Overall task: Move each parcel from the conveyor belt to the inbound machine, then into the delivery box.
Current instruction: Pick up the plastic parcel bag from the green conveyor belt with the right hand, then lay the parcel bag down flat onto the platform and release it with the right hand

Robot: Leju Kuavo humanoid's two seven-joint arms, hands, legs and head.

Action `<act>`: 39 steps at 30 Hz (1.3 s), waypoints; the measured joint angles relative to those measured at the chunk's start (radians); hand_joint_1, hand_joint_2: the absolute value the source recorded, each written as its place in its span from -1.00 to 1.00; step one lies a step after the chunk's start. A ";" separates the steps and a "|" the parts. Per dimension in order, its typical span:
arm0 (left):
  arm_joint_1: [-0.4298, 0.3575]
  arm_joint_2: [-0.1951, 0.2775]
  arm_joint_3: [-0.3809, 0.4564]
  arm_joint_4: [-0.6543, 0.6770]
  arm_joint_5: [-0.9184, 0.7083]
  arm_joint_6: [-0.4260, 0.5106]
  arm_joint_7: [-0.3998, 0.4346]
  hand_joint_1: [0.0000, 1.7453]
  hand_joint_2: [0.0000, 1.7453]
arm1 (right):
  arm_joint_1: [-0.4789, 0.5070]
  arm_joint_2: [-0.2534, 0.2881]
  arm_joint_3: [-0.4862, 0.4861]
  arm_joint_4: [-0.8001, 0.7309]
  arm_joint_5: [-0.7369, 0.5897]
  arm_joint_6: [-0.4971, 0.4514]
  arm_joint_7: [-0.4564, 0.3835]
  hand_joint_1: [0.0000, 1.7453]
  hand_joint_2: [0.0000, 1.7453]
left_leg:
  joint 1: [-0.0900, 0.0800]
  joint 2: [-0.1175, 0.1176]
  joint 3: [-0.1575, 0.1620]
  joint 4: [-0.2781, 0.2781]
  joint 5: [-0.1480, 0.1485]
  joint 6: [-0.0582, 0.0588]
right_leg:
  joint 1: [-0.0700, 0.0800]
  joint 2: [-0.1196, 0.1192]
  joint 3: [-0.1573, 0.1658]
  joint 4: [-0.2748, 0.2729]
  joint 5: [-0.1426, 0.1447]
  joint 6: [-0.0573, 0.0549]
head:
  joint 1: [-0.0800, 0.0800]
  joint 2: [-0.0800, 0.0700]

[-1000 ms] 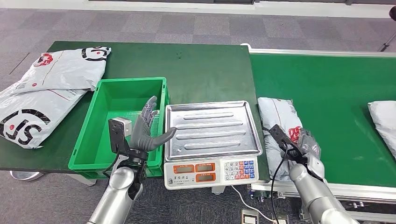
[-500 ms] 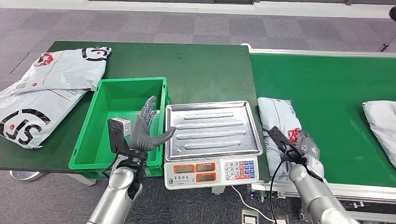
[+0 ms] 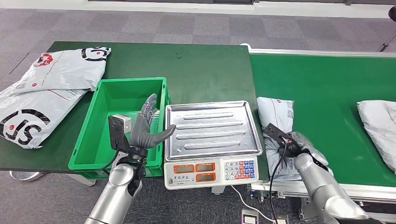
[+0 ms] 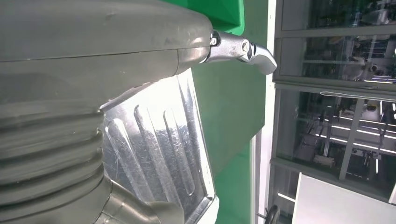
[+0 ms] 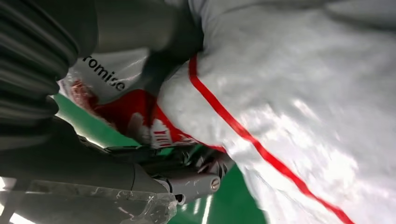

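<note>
Parcel (image 3: 279, 126), grey plastic mailer with a red stripe, is lying on the conveyor belt (image 3: 327, 84) just beside the scale (image 3: 210, 135), at the belt's near edge. Right hand (image 3: 303, 148) is pressing onto the parcel's near end; the right wrist view is showing the thumb and a darker finger (image 5: 187, 179) closing around the bag's crumpled printed corner, so the hand is reading as clamped on the parcel, though the hold looks shallow. Left hand (image 3: 147, 128) is hovering on the scale's other side, fingers spread and holding nothing, over the rim of the green box (image 3: 93, 140). A second parcel (image 3: 378, 126) is sitting further along the belt, well apart from the scale.

Step in hand, as judged: securing the pick before carrying it onto the scale's tray. To do it well, gathering more of the bag than the loose corner seems wise, since slack film may slip or sag; lifting clear of the tray's raised rim, then setting it flat and central.
</note>
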 joint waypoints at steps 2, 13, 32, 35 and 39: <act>-0.004 0.000 0.000 0.000 -0.002 -0.002 0.000 -1.00 1.00 | -0.008 -0.001 -0.002 0.004 -0.020 0.041 -0.034 1.00 1.00 | 0.000 0.001 0.000 0.000 0.000 0.000 | 0.000 0.000 0.000 0.000 0.000 0.000 | 0.000 0.000; -0.006 0.000 0.009 -0.014 -0.032 -0.012 0.007 -1.00 1.00 | -0.015 -0.011 -0.003 0.012 -0.130 0.042 -0.171 1.00 1.00 | 0.000 0.002 0.001 0.000 0.000 0.000 | 0.001 0.001 0.000 0.000 0.000 0.000 | 0.000 0.000; 0.047 -0.002 0.036 -0.092 -0.083 -0.003 0.032 -1.00 1.00 | 0.101 -0.021 0.010 -0.535 -0.202 -0.230 -0.093 1.00 1.00 | 0.000 0.001 0.000 0.000 0.000 0.000 | 0.000 0.001 0.000 0.000 0.000 0.000 | 0.000 0.000; 0.047 -0.002 0.036 -0.092 -0.083 -0.002 0.033 -1.00 1.00 | 0.112 -0.025 0.010 -0.578 -0.203 -0.230 -0.093 1.00 1.00 | 0.000 0.001 0.000 0.000 0.000 0.000 | 0.000 0.001 0.000 0.000 0.000 0.000 | 0.000 0.000; 0.047 -0.002 0.036 -0.092 -0.083 -0.002 0.033 -1.00 1.00 | 0.121 -0.028 0.010 -0.610 -0.203 -0.230 -0.093 1.00 1.00 | 0.000 0.001 0.000 0.000 0.000 0.000 | 0.000 0.001 0.000 0.000 0.000 0.000 | 0.000 0.000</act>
